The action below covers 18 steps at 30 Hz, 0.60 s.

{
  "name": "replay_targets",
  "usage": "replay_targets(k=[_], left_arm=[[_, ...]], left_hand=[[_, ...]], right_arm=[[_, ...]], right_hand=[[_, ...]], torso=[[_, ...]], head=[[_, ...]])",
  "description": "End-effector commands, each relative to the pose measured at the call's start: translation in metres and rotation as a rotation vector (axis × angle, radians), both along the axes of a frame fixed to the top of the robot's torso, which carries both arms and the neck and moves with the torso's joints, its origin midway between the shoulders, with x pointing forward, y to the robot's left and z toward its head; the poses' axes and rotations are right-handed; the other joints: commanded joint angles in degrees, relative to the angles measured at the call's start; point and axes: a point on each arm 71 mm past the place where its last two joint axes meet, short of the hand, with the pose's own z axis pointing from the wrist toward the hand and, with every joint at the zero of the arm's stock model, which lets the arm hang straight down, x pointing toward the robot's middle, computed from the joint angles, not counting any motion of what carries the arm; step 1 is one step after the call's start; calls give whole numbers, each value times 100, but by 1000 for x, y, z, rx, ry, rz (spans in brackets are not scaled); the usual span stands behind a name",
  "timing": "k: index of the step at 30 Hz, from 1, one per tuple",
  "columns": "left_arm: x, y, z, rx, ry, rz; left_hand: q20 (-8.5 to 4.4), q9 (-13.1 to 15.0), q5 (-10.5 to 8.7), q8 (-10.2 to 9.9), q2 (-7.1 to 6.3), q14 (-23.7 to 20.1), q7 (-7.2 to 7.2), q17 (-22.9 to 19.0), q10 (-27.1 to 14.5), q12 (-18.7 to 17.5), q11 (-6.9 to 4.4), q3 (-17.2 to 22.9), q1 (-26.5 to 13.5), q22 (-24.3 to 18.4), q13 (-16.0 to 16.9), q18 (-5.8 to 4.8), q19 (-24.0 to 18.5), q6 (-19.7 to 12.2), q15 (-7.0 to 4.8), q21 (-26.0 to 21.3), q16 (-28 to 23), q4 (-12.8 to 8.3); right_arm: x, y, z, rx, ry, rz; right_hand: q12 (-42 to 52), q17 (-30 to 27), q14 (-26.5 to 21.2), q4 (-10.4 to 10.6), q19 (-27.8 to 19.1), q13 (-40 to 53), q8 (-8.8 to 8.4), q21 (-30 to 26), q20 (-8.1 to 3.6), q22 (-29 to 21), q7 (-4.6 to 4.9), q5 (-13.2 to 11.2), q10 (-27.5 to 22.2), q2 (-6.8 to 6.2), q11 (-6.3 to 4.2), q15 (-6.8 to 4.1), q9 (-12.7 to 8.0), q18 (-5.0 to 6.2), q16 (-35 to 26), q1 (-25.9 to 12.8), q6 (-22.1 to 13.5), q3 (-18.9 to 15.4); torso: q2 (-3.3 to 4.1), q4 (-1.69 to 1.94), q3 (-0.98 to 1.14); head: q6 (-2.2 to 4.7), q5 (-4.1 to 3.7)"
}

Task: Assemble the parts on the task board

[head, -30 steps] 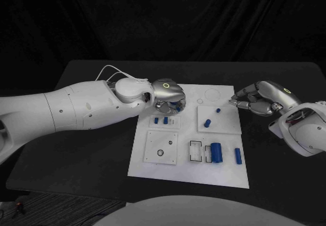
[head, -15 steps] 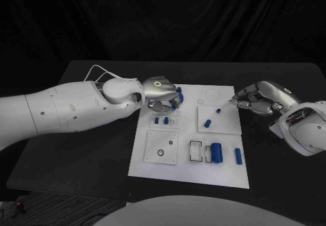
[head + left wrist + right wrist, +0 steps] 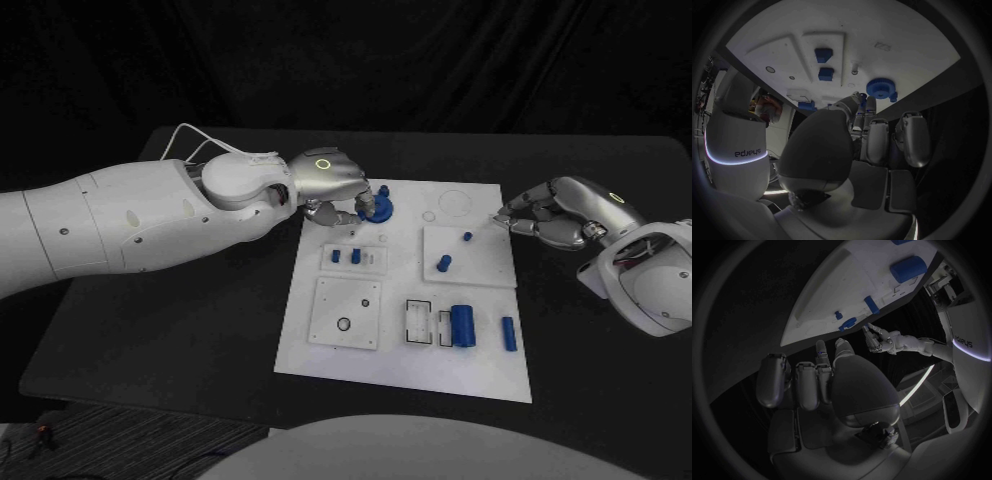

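Blue gear [image 3: 378, 206] sits at the far left corner of the task board [image 3: 389, 375], right at the fingertips [image 3: 356, 211] of the left hand [image 3: 329, 185]. In the left wrist view the gear [image 3: 880, 87] lies just past the tips of the fingers [image 3: 861, 100]; they pinch a small blue part, not the gear. A small blue nub shows at the gear's far edge, apart from the fingers.

Step in hand, as judged: moving the small blue part in the left fingertips to the small post by the gear. The next move calls for the small blue part to be set on the post before the fingers let go.

Nearer than the fingertips, two small blue blocks [image 3: 345, 256] stand in a raised plate. Further toward the robot lie a square plate with a small ring [image 3: 343, 324], a blue cylinder [image 3: 463, 323] in its tray and a thin blue pin [image 3: 508, 333].

Left hand pose: palm turned down, wrist over the board's far left edge, fingers curled toward the gear.

Right hand [image 3: 562, 212]: hovers at the board's right edge, fingers curled in, nothing seen in them; from its own wrist view the fingers [image 3: 820, 357] point at the board's edge. Two small blue pegs [image 3: 454, 250] lie on a plate just beyond those fingertips.
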Motion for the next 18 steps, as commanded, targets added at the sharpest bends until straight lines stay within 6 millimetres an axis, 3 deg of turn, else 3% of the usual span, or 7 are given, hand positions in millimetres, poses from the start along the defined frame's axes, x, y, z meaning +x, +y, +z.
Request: replay_targets(k=[1, 6, 18], left_arm=[[0, 2, -2, 23, 18, 18], [0, 4, -4, 30, 28, 26], [-4, 6, -12, 35, 50, 32]], left_hand=[[12, -6, -29, -29, 4, -12, 0, -24, -37, -23, 19, 3, -46, 1008, -5, -66, -35, -19, -51, -32, 1, 42], [13, -9, -18, -33, 7, -33, 1, -67, -39, -31, 20, 9, -53, 996, -8, -57, -57, -23, -50, -77, -23, 55], [17, -11, 0, -26, 2, -60, 1, -108, -4, -29, 21, 15, -61, 988, -4, -52, -76, -5, -48, -109, -46, 72]], right_arm=[[-1, -2, -3, -6, 18, -14], [-1, -1, -4, -7, 23, -13], [-1, -1, -6, -8, 31, -14]], right_hand=[[-12, 200, 380, -3, 20, -269, -23, -27, -18, 1048, -3, 27, 378, 53, -111, -43, -2, -7, -25, 92, 9, 32], [-21, 195, 378, -12, 18, -275, -31, -29, -19, 1047, -3, 44, 374, 48, -111, -43, -5, -7, -27, 119, 3, 47], [-33, 187, 375, -24, 12, -283, -61, -42, -20, 1043, 0, 119, 367, 29, -113, -45, -15, -4, -30, 202, -28, 92]], torso=[[5, 1, -2], [1, -1, 5], [-1, -7, 7]], head=[[-1, 31], [-1, 82], [-1, 57]])
